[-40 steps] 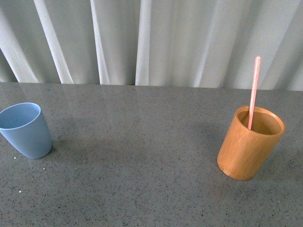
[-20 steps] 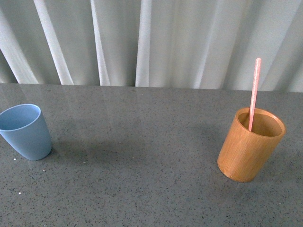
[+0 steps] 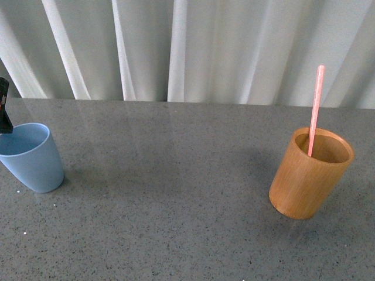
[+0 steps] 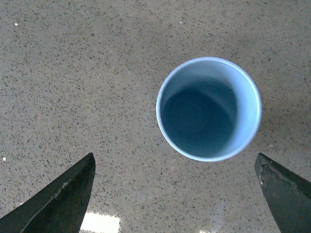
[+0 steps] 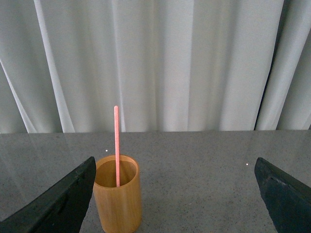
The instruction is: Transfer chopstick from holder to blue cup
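Note:
The blue cup [image 3: 32, 161] stands upright at the table's left. From straight above, the left wrist view shows the blue cup [image 4: 247, 109] with nothing inside. My left gripper [image 4: 175, 158] hangs open over it, the cup's mouth lying just past the fingertips. Only a dark piece of the left gripper [image 3: 4, 111] shows in the front view, at the left edge above the cup. The holder [image 3: 307, 181] stands at the right with one pink chopstick [image 3: 316, 105] upright inside. My right gripper [image 5: 175, 158] is open and well short of the holder [image 5: 119, 206] and the chopstick [image 5: 116, 141].
A grey speckled table [image 3: 176, 193] carries both vessels, with a wide bare stretch between them. White pleated curtains [image 3: 193, 52] hang behind the table's far edge.
A dark piece of the left gripper has come into the front view at the left edge, above the blue cup. Cup, holder and chopstick stand as before.

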`<action>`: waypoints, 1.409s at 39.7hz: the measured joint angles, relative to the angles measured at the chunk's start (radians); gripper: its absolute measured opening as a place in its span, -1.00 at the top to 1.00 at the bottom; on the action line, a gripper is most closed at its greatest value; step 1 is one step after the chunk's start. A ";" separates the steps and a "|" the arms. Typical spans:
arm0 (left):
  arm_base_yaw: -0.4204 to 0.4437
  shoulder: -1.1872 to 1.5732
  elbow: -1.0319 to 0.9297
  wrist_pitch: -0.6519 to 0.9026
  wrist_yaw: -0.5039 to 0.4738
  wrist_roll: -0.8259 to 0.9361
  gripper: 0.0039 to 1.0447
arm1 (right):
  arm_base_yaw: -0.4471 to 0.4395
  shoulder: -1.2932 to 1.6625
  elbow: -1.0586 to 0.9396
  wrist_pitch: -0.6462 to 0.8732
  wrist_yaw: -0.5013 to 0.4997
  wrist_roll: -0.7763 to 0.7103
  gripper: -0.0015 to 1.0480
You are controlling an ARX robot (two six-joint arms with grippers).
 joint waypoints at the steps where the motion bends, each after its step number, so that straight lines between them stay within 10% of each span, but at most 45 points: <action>1: 0.003 0.010 0.006 0.005 -0.002 0.000 -0.87 | 0.000 0.000 0.000 0.000 0.000 0.000 -0.81; 36: 0.042 0.308 0.171 0.056 -0.051 0.028 -0.87 | 0.000 0.000 0.000 0.000 0.000 0.000 -0.81; 56: 0.003 0.338 0.224 -0.024 -0.023 0.077 0.69 | 0.000 0.000 0.000 0.000 0.000 0.000 -0.81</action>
